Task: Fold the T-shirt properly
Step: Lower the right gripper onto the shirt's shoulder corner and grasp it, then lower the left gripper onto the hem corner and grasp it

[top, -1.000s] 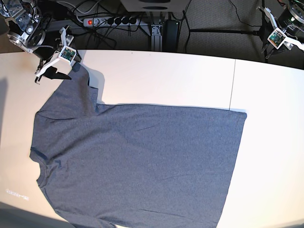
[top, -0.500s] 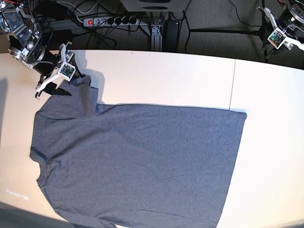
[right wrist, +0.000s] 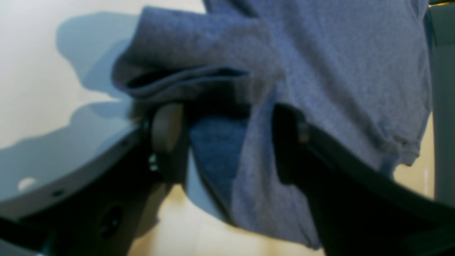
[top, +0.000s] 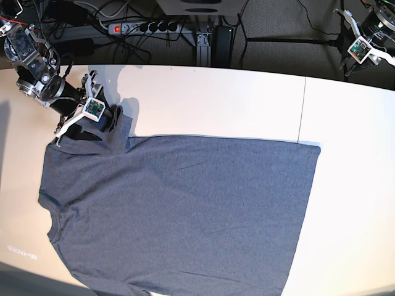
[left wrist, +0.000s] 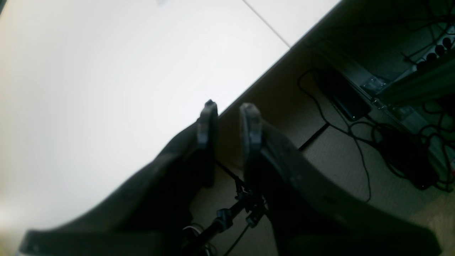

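Observation:
The dark blue-grey T-shirt lies spread flat on the white table, neck to the left and hem to the right; no lettering shows. My right gripper is at the shirt's far left sleeve. In the right wrist view the gripper is open around a bunched fold of the sleeve, with one finger on each side. My left gripper hangs beyond the table's far right edge. In the left wrist view it is empty, with only a narrow gap between the jaws.
A seam runs across the table right of centre. Behind the far edge are a power strip, cables and a stand base on the carpet. A small white label sits at the table's left front.
My right gripper has moved right and toward the front with the sleeve, pushing the sleeve inward over the shirt's shoulder. The left arm has not moved.

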Available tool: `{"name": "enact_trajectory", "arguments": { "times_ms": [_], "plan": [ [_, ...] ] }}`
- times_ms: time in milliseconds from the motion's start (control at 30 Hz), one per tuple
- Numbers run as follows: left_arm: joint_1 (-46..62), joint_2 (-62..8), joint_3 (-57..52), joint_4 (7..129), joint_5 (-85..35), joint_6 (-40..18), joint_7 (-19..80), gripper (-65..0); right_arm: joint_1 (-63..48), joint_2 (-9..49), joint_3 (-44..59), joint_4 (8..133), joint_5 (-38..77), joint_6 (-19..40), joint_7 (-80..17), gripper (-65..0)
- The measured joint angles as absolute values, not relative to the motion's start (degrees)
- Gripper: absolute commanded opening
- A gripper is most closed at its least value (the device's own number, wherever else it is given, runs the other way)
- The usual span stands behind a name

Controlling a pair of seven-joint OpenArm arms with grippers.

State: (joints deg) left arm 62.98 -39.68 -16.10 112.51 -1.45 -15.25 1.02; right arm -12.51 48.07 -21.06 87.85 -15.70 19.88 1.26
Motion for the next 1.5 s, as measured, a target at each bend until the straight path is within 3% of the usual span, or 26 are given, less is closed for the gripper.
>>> {"name": "enact_trajectory", "arguments": {
  "times_ms": [133, 167, 533, 1000, 1300, 1500],
  "plan": [
    [62.8, -39.7, -16.1, 112.5, -1.4, -15.2, 1.0, -53.1, -12.7, 47.9, -21.3, 87.7, -16.2, 19.9, 0.7, -61.8],
    [62.5, -39.7, -16.1, 112.5, -1.0, -15.2, 1.0, -53.1, -12.7, 47.9, -21.3, 87.6, -16.3, 19.9, 0.6, -65.0],
    [61.1, -43.1, -16.1, 112.5, -0.9, -15.2, 0.8, -53.1, -12.7, 47.9, -21.3, 87.5, -18.3, 19.9, 0.3, -65.0],
    [58.0, -54.6, -15.3, 120.4, 15.5, -15.2, 2.1, -53.2, -12.7, 47.9, -21.3, 87.4, -16.1, 19.9, 0.0, -65.0],
    [45.3, -56.5, -0.4, 119.4, 17.0, -13.3, 5.7, -53.1, -12.7, 47.8, -21.3, 87.4, -16.1, 19.9, -0.2, -65.0],
    [34.2, -56.2, 10.5, 111.9, 19.2, -12.7, 5.9, -53.1, -12.7, 47.8, -21.3, 87.4, -16.0, 19.9, -0.3, -65.0]
  ]
}}
